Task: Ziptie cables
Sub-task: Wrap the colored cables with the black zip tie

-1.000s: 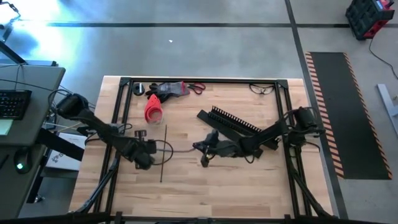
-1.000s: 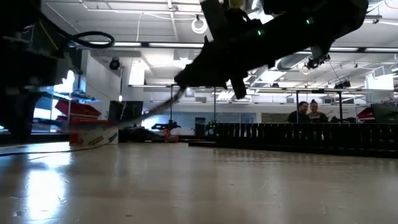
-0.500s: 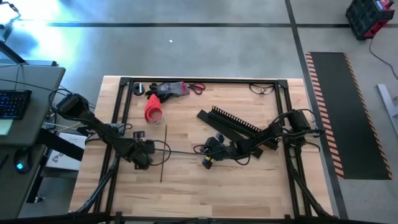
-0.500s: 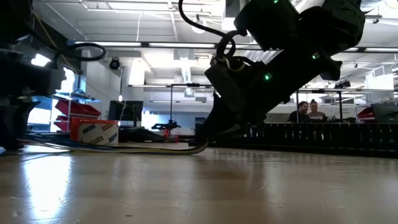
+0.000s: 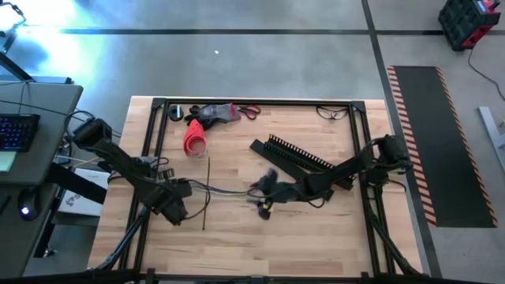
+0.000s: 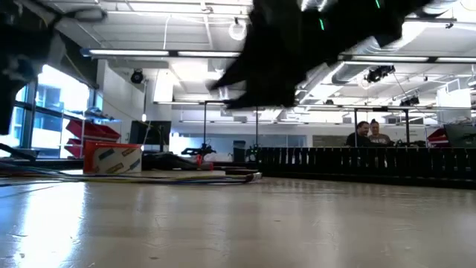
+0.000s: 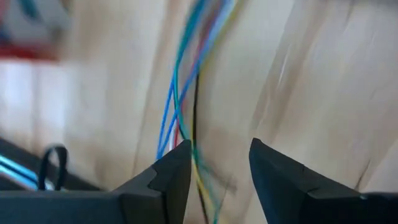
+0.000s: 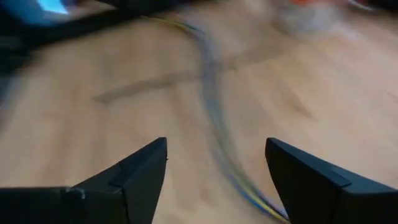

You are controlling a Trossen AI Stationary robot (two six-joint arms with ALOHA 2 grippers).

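The cables [image 5: 225, 190], a thin bunch of blue, red, yellow and dark wires, lie flat on the wooden table between my two grippers; the low view shows them resting along the tabletop [image 6: 186, 177]. My left gripper [image 5: 175, 208] is open over their left end. In the left wrist view the wires [image 7: 186, 81] run past one fingertip [image 7: 180, 155]; whether they touch it I cannot tell. My right gripper [image 5: 263, 193] is open above their right end, and the wires [image 8: 211, 106] pass below its spread fingers [image 8: 146, 165].
A long black comb-toothed channel [image 5: 300, 155] lies slanted at the centre right. A red object [image 5: 194, 140] and hand tools [image 5: 217, 112] sit near the far edge. A thin black strip [image 5: 207, 193] crosses the cables. Two people [image 6: 370, 134] are in the room behind.
Both grippers have set the cables down onto the table and then opened, letting them go. The cables, held raised a second ago, now lie flat. My right gripper has since risen clear of the tabletop; my left has drawn back slightly toward the near left.
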